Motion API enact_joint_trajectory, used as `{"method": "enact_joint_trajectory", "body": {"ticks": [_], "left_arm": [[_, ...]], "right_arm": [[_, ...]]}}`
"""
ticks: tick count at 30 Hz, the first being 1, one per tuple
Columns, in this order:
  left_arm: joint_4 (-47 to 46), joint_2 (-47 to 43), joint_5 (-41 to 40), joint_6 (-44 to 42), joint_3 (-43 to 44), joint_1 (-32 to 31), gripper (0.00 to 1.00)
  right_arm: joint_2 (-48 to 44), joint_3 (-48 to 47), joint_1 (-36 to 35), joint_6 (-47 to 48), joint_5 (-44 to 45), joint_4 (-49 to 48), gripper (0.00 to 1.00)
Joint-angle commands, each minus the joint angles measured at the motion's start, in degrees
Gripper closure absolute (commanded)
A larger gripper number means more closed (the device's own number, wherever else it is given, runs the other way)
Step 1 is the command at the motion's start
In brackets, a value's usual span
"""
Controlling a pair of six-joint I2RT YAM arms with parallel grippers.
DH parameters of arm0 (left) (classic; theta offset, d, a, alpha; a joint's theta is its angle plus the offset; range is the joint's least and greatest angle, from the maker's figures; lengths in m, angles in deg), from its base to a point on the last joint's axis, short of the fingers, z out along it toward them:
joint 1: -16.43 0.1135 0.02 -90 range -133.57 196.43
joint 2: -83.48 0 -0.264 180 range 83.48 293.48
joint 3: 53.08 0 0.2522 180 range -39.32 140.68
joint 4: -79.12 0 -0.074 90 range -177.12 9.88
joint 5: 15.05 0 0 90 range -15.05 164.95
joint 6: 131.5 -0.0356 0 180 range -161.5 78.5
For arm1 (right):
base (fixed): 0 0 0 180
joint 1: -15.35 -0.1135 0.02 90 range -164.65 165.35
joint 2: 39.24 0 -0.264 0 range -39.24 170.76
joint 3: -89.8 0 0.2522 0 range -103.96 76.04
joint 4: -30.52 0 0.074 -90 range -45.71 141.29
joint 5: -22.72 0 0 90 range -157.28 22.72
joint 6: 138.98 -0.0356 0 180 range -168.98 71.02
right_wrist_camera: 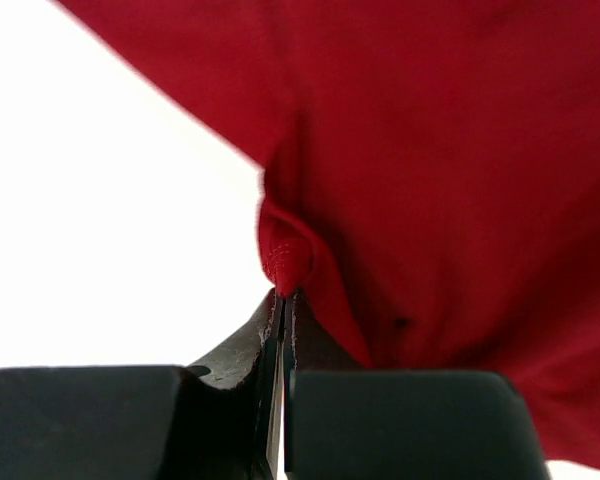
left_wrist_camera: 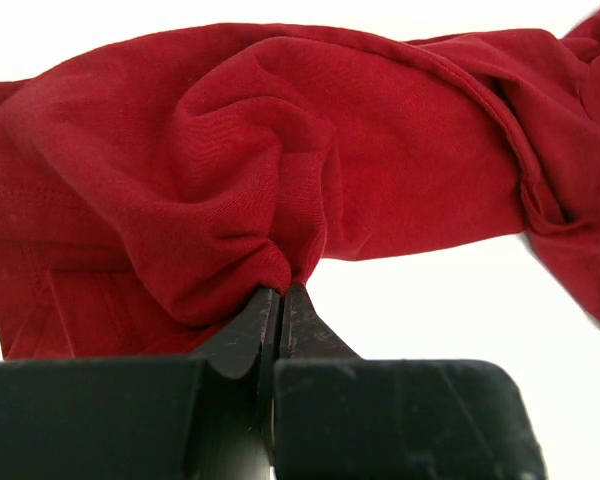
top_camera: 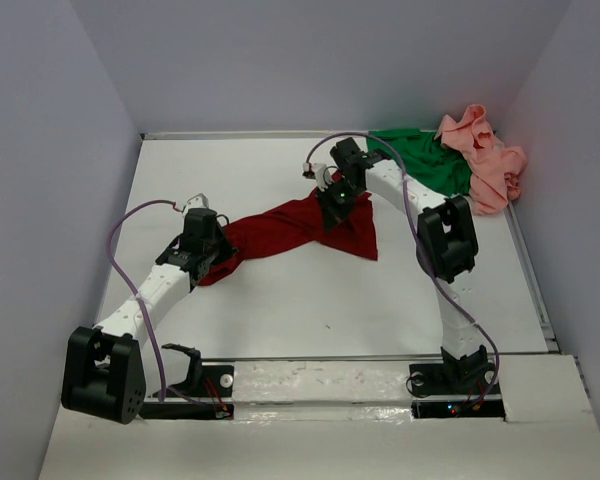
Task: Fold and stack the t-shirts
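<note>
With left hand (left_wrist_camera: 280, 292) and right hand (right_wrist_camera: 283, 295) each clamped on only a small fold of the mid-frame dark red t-shirt (top_camera: 280, 228), hard stretching may slip it free.

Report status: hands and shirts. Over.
Left hand shut on dark red t-shirt. Right hand shut on same shirt, farther right. Unfolded, strung between them. Green t-shirt, pink t-shirt heaped far right corner, out of the way.
</note>
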Motion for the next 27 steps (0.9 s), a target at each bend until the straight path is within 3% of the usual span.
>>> {"method": "enact_joint_trajectory", "body": {"ticks": [1,6,7,9,10,11,15,19,27], "left_arm": [[-0.87,-0.43,-0.23,-0.45,0.80,-0.27,0.96],[-0.96,-0.43,-0.14,-0.45,0.80,-0.18,0.96],[-0.96,-0.52,-0.22,-0.45,0.80,-0.18,0.96],[-0.88,-0.69,-0.31,-0.53,0.71,-0.26,0.96],[-0.87,-0.70,-0.31,-0.62,0.63,-0.27,0.95],[-0.87,-0.78,-0.31,-0.62,0.62,-0.27,0.96],[-0.87,-1.05,-0.49,-0.71,0.36,-0.18,0.96],[-0.52,-1.14,-0.66,-0.89,0.36,-0.27,0.96],[-0.08,-1.31,-1.02,-1.15,0.89,-0.27,0.95]], "right_arm": [[-6.31,3.82,-4.45,-7.70,-4.80,0.99,1.00],[-6.76,7.70,-6.21,-11.06,-10.15,-0.33,1.00],[-6.76,8.05,-6.22,-11.24,-10.60,-0.68,0.95],[-7.02,9.11,-6.22,-12.38,-10.61,-1.82,0.72],[-7.20,9.46,-6.22,-12.64,-10.43,-2.53,0.31],[-7.37,9.81,-6.22,-12.99,-10.17,-3.05,0.24],[-12.45,14.71,-6.22,-15.63,-5.53,-9.89,0.16],[-18.43,23.32,-6.22,-22.64,-1.04,-18.32,0.16],[-39.68,46.79,-6.22,-40.94,11.44,-32.49,0.20]]}}
